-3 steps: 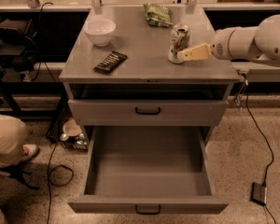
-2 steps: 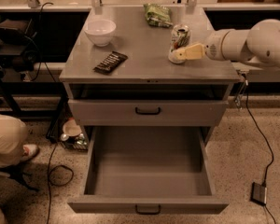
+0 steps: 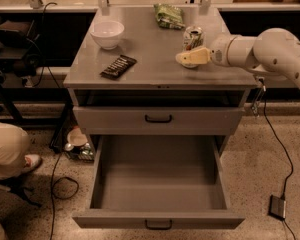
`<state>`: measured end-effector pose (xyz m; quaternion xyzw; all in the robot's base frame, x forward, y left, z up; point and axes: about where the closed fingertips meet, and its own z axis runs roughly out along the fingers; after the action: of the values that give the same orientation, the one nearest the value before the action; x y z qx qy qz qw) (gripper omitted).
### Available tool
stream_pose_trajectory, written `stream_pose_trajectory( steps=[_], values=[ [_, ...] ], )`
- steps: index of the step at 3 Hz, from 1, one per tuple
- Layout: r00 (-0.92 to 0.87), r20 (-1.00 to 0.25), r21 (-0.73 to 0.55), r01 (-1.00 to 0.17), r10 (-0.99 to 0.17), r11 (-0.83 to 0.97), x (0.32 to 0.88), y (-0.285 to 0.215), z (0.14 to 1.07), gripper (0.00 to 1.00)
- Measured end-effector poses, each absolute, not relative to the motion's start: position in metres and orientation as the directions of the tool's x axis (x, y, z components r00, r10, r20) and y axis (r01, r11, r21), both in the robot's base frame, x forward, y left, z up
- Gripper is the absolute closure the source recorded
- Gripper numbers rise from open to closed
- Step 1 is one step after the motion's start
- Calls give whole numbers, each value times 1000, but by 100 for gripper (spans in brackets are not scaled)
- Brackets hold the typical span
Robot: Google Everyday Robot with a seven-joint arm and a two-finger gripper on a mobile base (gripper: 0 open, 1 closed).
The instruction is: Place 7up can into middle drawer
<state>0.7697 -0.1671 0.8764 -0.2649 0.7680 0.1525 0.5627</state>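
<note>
Grasping step: the end effector [image 3: 192, 59] sits low against the upright 7up can [image 3: 193, 34] on the worktop's [image 3: 150, 71] right side, grip impossible to tell, and next probably needs a firm hold before lifting toward the pulled-out middle drawer [image 3: 160, 184].

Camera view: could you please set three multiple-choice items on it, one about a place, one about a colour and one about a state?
1. Where does the 7up can stand?
A. inside a drawer
B. on the cabinet top, just behind the gripper
C. on the floor

2. What colour is the bowl?
A. red
B. white
C. blue

3. The middle drawer is:
A. shut
B. lifted out
C. pulled open

Answers:
1 B: the can stands upright on the grey top, towards its right side, with the gripper right in front of it.
2 B: it is plain white.
3 C: its tray juts out below the shut drawer front above.
</note>
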Motion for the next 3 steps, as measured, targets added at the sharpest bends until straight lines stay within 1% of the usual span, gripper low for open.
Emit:
stream_pose_trajectory(
  steps=[1, 2, 3],
  values=[
    [-217, -953, -46, -582, -209, 812, 775, -159, 873, 15],
    [-216, -958, -30, -577, -187, 816, 777, -158, 870, 38],
    [-211, -962, -22, -565, -171, 825, 772, -169, 875, 69]
  ],
)
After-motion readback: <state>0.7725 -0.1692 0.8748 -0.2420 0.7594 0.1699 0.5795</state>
